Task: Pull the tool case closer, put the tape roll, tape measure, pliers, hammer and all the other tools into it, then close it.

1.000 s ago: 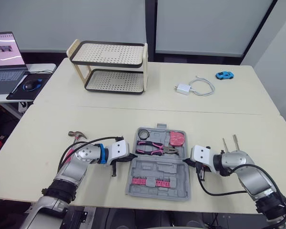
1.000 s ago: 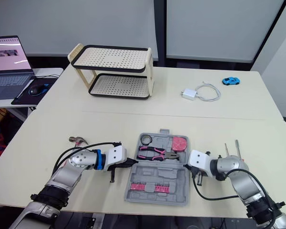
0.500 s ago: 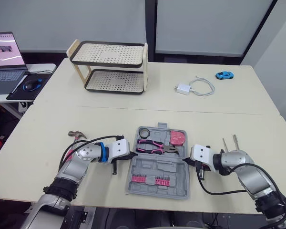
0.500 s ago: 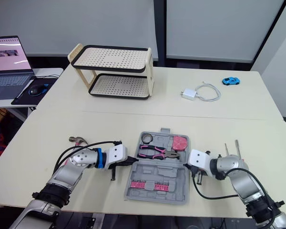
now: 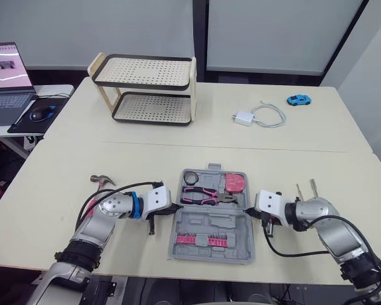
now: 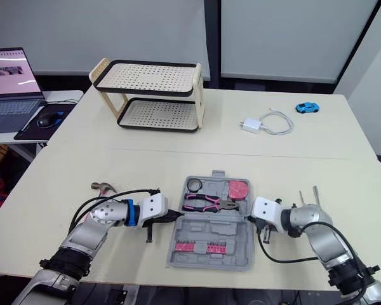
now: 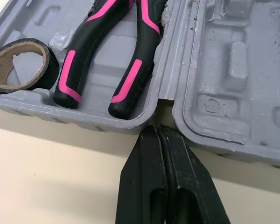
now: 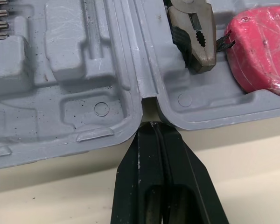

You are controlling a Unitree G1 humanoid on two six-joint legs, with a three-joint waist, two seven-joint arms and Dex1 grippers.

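The grey tool case (image 5: pixel 209 223) lies open flat near the table's front edge. Its far half holds a black tape roll (image 5: pixel 191 178), pink-handled pliers (image 5: pixel 206 195) and a pink tape measure (image 5: pixel 235 183); the near half holds a row of pink bits (image 5: pixel 200 240). My left gripper (image 5: pixel 167 210) is shut, its tip (image 7: pixel 157 128) at the hinge notch on the case's left side. My right gripper (image 5: pixel 253 215) is shut too, its tip (image 8: pixel 151 125) at the right hinge notch. A hammer (image 5: pixel 101 180) lies on the table left of my left arm. Two screwdrivers (image 5: pixel 307 189) lie to the right.
A two-tier perforated rack (image 5: pixel 149 89) stands at the back left. A white charger with cable (image 5: pixel 260 116) and a blue toy car (image 5: pixel 299 100) sit at the back right. A laptop (image 5: pixel 6 76) and mouse (image 5: pixel 41 113) are on a side table to the left.
Both grippers stay at the hinge ends with only small shifts. The case's near edge looks slightly farther from the table's front edge than before.
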